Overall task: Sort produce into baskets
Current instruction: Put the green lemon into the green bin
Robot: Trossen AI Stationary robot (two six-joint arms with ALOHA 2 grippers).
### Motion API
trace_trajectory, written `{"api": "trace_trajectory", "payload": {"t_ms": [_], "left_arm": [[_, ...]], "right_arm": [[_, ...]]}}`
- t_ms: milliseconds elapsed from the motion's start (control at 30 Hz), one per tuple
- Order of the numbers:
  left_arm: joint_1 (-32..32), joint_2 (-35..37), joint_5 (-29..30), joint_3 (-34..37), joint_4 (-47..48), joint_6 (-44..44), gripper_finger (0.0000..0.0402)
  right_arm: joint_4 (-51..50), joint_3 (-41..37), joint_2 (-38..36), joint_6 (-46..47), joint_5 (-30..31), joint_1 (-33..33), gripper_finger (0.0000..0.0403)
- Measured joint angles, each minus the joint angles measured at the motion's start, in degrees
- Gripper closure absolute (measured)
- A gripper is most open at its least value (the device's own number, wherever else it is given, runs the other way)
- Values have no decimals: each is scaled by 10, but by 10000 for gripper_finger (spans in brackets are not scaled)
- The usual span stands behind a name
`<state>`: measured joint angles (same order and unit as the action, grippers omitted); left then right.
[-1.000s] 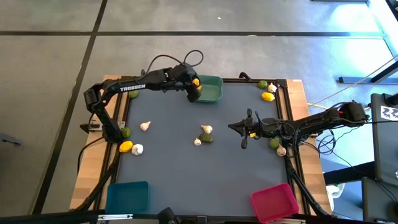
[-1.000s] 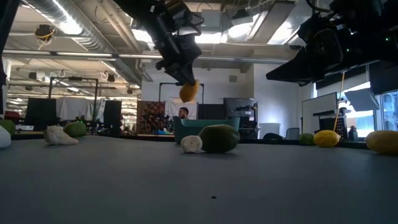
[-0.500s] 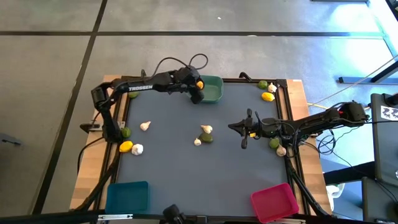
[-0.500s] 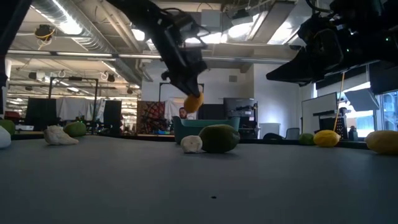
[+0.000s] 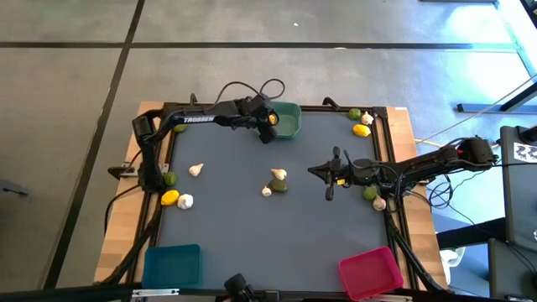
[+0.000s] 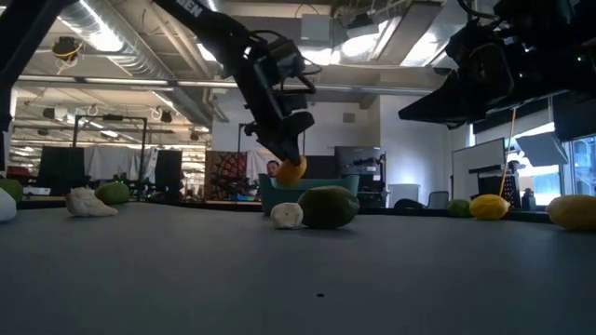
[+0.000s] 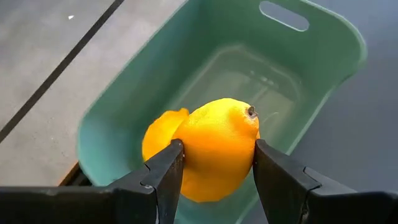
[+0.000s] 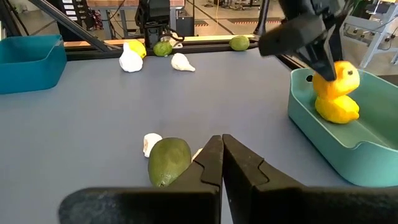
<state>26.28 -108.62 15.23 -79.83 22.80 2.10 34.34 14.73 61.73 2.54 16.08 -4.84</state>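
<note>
Yellow lemon [image 7: 217, 146], pinched between the left gripper [image 7: 214, 180] jaws, hung directly above the teal basket [image 7: 323, 74] at the table's far edge, beside a lemon already inside, while the right gripper [image 8: 221, 163], jaws pressed together, waited mid-table.

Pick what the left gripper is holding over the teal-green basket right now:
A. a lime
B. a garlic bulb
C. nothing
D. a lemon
D: the left gripper is shut on a lemon, held above the teal-green basket, where another lemon already lies.
</note>
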Motion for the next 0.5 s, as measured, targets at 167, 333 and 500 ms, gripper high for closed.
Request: {"api": "trace_trajectory", "payload": {"t_ms": [167, 333, 500], "left_arm": [[0, -15, 0, 0, 11, 7, 229], [0, -36, 0, 0, 7, 7, 229], [0, -58, 1, 1, 7, -4, 229]], "right_arm": [[-2, 0, 0, 0, 0, 0, 393], [-2, 0, 0, 0, 4, 0, 393], [-2, 0, 0, 1, 4, 0, 393]]}}
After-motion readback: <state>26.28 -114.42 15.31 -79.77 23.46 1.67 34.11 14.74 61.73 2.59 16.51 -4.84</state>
